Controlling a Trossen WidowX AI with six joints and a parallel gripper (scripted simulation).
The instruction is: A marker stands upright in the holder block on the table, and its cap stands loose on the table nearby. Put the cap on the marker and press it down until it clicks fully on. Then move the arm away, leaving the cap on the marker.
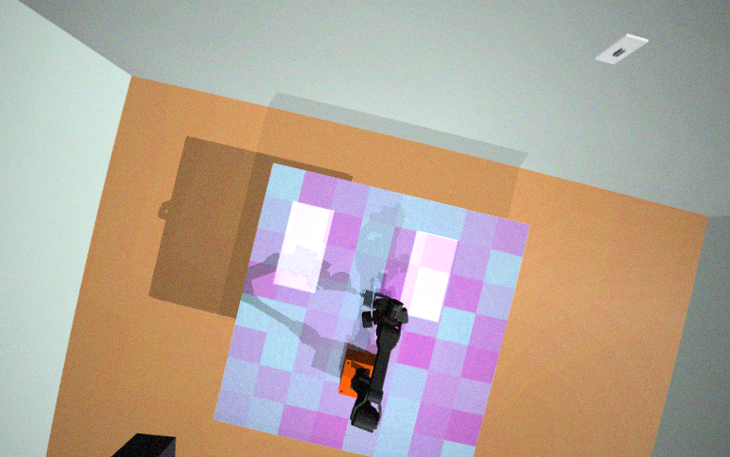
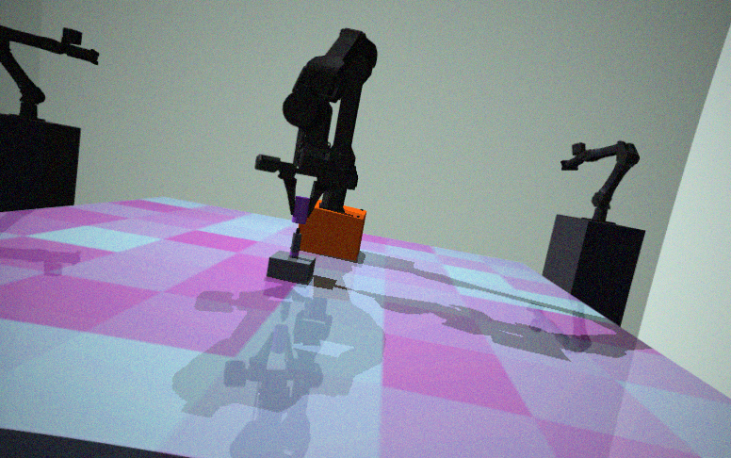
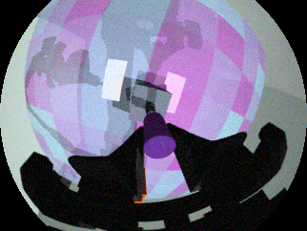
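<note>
Here, on the left of the checkered table [image 2: 123, 302], the dark holder block [image 2: 290, 268] holds the marker [image 2: 295, 243] straight up. Right above it, the gripper [image 2: 301, 200] has its jaws squeezed on the purple cap [image 2: 300, 209], with a small gap between cap and marker. Just to the right stands the orange box [image 2: 332, 233], close behind the block, and a black stand [image 2: 591, 261] sits far off.

Directly below my gripper [image 2: 302, 200] stands the marker [image 2: 295, 243] in its holder block [image 2: 291, 267]; my orange base [image 2: 333, 232] blocks the rear; toward the table's front edge, open surface.
</note>
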